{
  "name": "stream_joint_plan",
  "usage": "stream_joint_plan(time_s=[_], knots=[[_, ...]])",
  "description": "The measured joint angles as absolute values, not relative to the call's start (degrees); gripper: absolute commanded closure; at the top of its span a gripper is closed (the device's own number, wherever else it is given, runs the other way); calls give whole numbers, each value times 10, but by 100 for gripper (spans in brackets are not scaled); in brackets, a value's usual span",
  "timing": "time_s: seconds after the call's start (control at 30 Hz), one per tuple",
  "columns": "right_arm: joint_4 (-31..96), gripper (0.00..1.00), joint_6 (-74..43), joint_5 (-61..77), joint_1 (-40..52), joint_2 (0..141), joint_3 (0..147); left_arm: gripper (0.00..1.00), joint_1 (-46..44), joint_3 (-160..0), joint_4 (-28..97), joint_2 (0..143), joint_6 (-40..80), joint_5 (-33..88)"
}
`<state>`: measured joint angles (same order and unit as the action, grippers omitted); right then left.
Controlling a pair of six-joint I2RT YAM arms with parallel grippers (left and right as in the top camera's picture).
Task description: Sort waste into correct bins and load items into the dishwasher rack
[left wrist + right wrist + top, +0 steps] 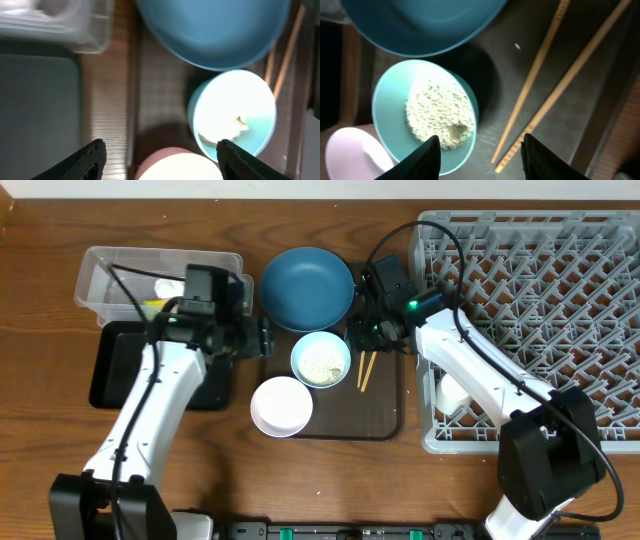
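Note:
On the brown tray, the dark blue plate (307, 287) sits behind the light blue bowl (320, 359), which holds rice (440, 112). The white bowl (281, 406) is in front, and the two chopsticks (365, 370) lie to the right. My left gripper (262, 338) hovers open at the tray's left edge, holding nothing, with the white bowl (180, 167) below its fingers. My right gripper (362, 338) hangs open over the light blue bowl's (425, 115) rim and the chopsticks' (560, 85) near ends, holding nothing. A napkin (168, 286) and a yellow wrapper (152, 305) lie in the clear tub (110, 275).
The black tray (115, 365) lies in front of the clear tub, partly under my left arm. The grey dishwasher rack (540, 280) fills the right side and holds a small white cup (452, 393) near its front left corner. The brown tray (385, 415) sits just short of the rack.

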<state>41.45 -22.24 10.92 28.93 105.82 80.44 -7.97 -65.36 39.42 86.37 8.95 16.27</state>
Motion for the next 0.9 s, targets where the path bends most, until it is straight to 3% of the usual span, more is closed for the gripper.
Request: stream_joint_plan(time_s=[0.3,0.63,0.9], knots=[[430,45,-231,143,238,1058,813,27,-185,-654,372,864,89,166],[576,36,-188,159,104,1058,997,27,-314,-654,320,864,128,114],[640,32,-146,159,83,1058,1046,27,-399,-654,310,931,133,64]])
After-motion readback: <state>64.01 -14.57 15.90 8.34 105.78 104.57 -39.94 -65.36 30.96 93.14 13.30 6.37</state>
